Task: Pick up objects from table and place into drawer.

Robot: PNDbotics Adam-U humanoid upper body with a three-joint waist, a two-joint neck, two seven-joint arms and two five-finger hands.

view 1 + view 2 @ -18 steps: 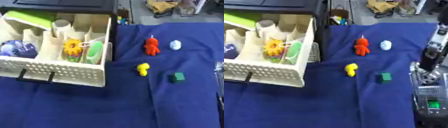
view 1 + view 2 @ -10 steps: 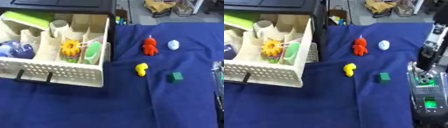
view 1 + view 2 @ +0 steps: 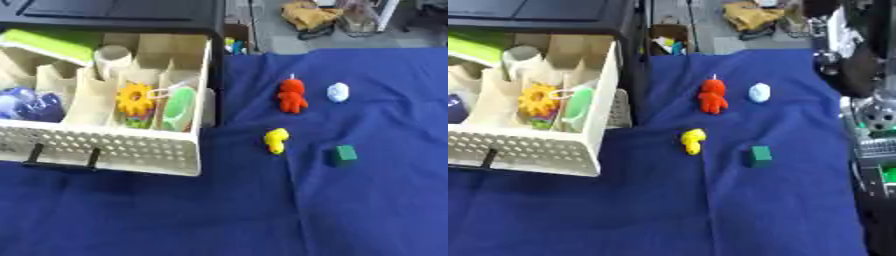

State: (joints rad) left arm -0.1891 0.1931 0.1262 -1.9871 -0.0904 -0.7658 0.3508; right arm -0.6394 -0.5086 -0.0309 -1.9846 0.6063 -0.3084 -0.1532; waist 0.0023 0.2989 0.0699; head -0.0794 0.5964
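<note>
— Blue cloth [image 3: 350, 210] is spread over the bench, and the cream drawer [image 3: 114, 150] is pulled open at its left. What could go wrong from here?

— The drawer is already crowded: a yellow flower-shaped piece [image 3: 134, 98] and a green piece [image 3: 179, 109] fill the compartments by its right wall. If a new thing is set down on them, it is likely to be left perched there or tipped back over the wall onto the cloth. The cloth can also be snagged and dragged during a low reach, so that the small things are shifted.

— And the things to be picked?

— Four are left on the cloth, right of the drawer. The red figure [image 3: 291, 95] is farthest back, with a small white thing [image 3: 338, 92] just beside it on the right. The yellow toy [image 3: 276, 140] lies nearer, close to the drawer's right wall, and the green cube [image 3: 344, 155] sits near its right. The rounded ones could be rolled away if nudged.

— Where are they relative to the fingers?

— Only the right arm [image 3: 875, 120] is seen, at the right edge of the right eye view, well apart from all four; the small white thing is nearest to it. Whether the fingers are apart or together cannot be told. Nothing is seen of the left hand.
</note>
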